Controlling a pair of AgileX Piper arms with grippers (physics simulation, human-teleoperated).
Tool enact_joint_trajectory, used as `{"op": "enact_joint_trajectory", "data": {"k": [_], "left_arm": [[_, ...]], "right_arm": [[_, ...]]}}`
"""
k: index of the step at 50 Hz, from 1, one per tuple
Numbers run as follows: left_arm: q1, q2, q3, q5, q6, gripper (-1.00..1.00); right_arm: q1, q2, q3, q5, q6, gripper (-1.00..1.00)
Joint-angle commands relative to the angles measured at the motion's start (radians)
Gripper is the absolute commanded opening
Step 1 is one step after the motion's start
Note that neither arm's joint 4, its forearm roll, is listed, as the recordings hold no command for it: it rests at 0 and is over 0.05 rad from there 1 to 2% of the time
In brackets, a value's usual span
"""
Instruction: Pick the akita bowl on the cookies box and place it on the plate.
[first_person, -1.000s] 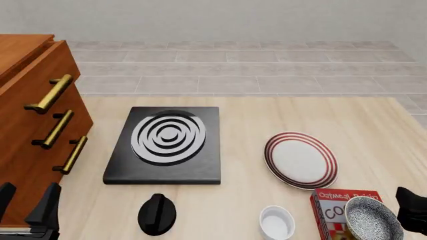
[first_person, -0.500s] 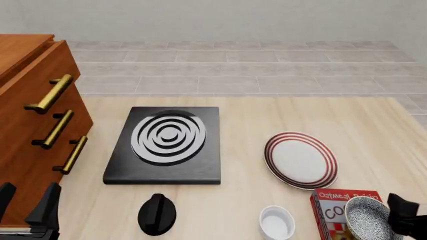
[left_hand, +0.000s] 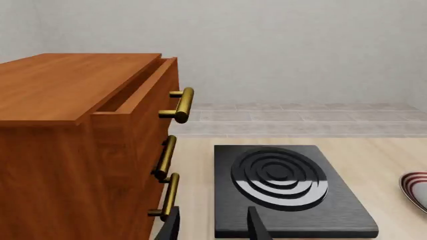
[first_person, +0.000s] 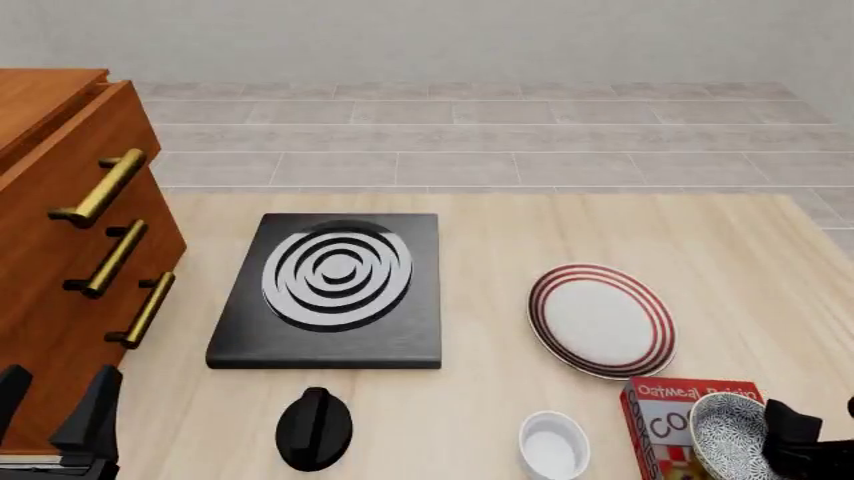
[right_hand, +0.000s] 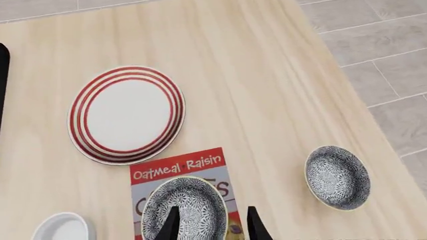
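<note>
My right gripper open, holding nothing | speckled bowl on the cookie box right under my fingertips | plate just beyond | left gripper open, idle by the stove

The right gripper moves in from the right side and comes closer to the akita bowl on the cookies box. Now it covers the bowl's right edge.
</note>
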Motion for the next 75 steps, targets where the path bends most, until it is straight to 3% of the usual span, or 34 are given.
{"op": "enact_joint_trajectory", "data": {"k": [1,75], "left_arm": [[0.000,0.000,0.000,0.000,0.000,1.00],[0.000,0.000,0.000,0.000,0.000,1.00]], "right_arm": [[0.000,-0.001,0.030,-0.021,0.007,1.00],[0.007,0.087,0.142,-0.185,0.045,1.00]]}}
